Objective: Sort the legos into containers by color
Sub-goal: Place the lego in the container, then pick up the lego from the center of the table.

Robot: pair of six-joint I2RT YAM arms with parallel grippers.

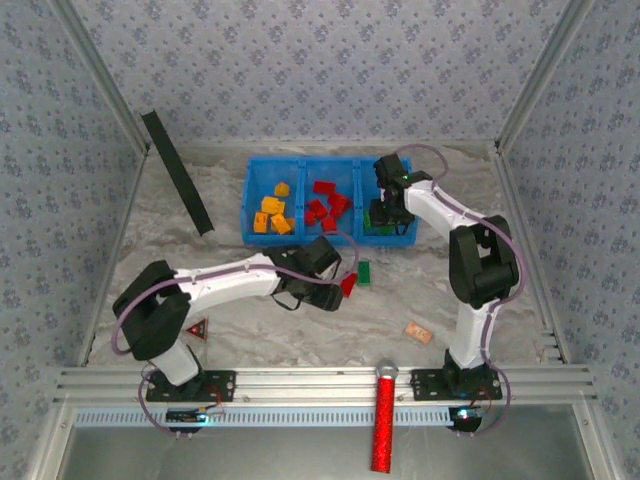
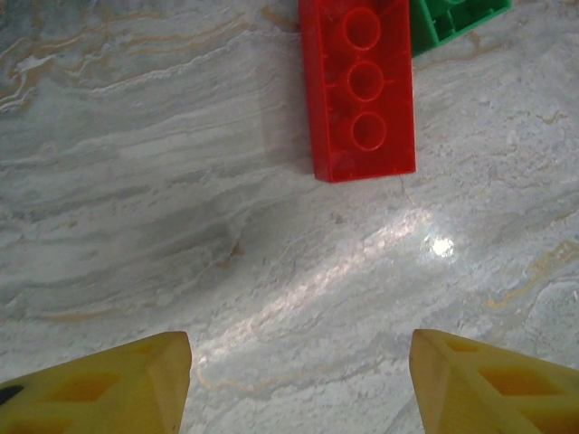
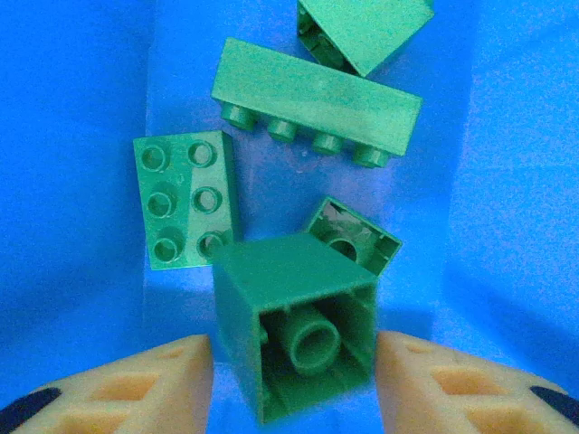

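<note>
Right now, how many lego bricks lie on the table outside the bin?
2: a red plastic brick and a green plastic brick beside it, just ahead of the left claw. Others may be hidden.

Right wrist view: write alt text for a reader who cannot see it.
A blue compartment holds five green bricks; the nearest, hollow side toward the camera, is between the yellow fingers of the gripper.
</note>
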